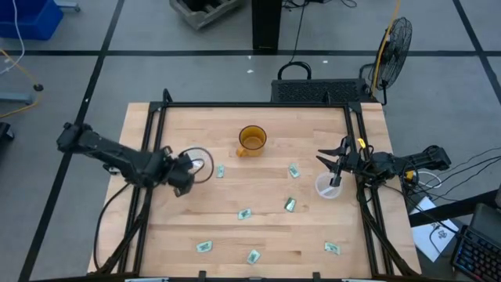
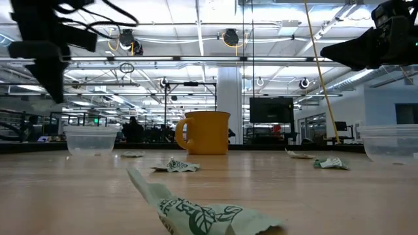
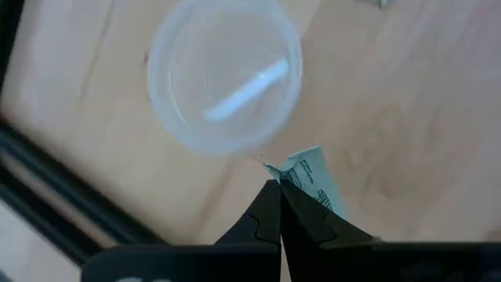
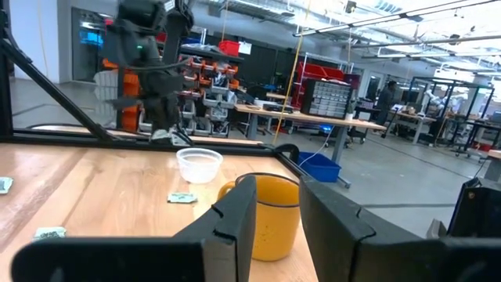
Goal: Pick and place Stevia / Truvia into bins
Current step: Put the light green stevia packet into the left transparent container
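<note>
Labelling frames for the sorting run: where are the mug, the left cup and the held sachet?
Mug [image 1: 252, 139]: high view, its rim.
Left cup [image 3: 225, 74]: left wrist view, its base.
Held sachet [image 3: 311, 176]: left wrist view, its printed face.

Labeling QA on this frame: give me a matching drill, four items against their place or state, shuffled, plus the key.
Column one:
1. left pincer
2. right pincer
3. amber mug
4. left cup

Column two:
A. open, nothing between the fingers
B. holds one white sachet lying inside
C. shut on a sachet, just beside the left cup
D. stands at the table's far middle

Pairs: 1-C, 2-A, 3-D, 4-B
</note>
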